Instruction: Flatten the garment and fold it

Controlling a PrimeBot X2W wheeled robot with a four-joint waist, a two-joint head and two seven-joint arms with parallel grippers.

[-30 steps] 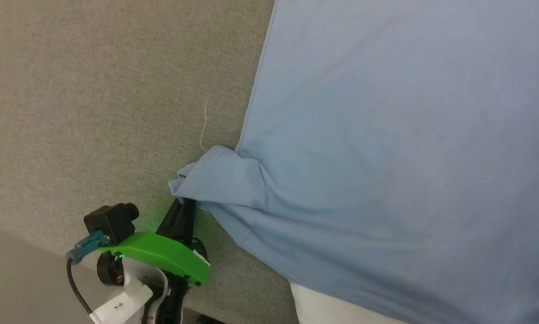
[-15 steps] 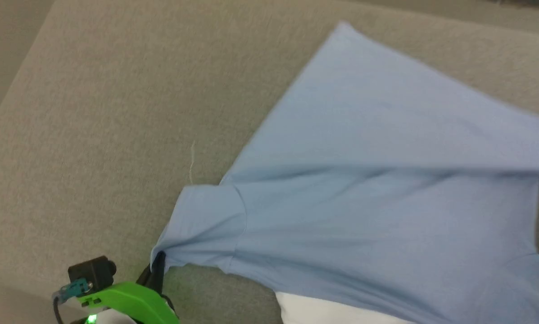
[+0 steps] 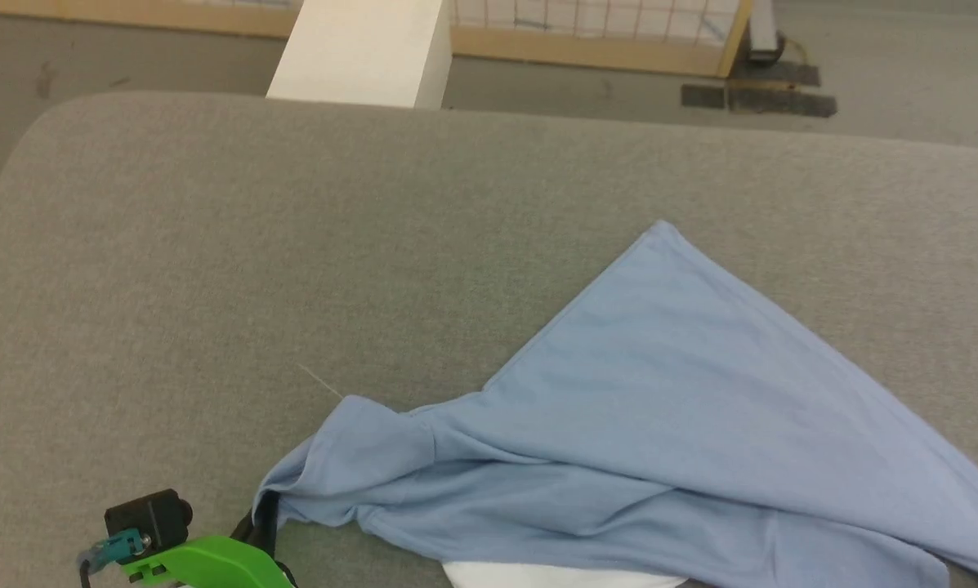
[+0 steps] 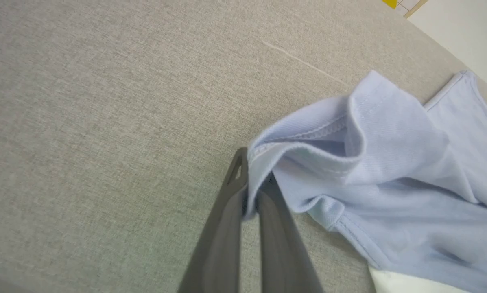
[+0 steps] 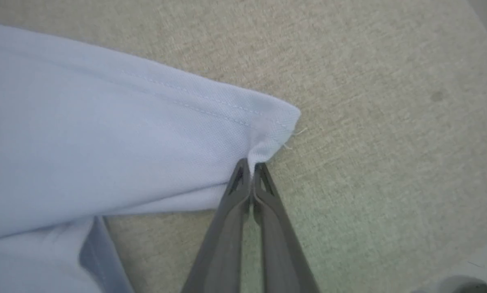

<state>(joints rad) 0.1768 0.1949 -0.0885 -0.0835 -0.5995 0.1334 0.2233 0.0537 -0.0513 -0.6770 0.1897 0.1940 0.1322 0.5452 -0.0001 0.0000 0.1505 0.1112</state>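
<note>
At garment point(image 4: 389, 134) hem, left pincer point(image 4: 253, 183), low, clenched.

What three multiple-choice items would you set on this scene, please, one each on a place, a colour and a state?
1. Where does the left hand grip the garment?
A. the collar
B. a sleeve's hem
C. a button
2. What colour is the garment's main cloth?
A. green
B. red
C. light blue
3. How is the right hand?
A. shut on a corner of the garment
B. open above it
C. shut on nothing
Answers: 1 B, the left wrist view shows the stitched sleeve opening pinched in it; 2 C, the cloth is pale blue in the head view and both wrist views; 3 A, the right wrist view shows it closed with a hem corner caught at its tip.
</note>
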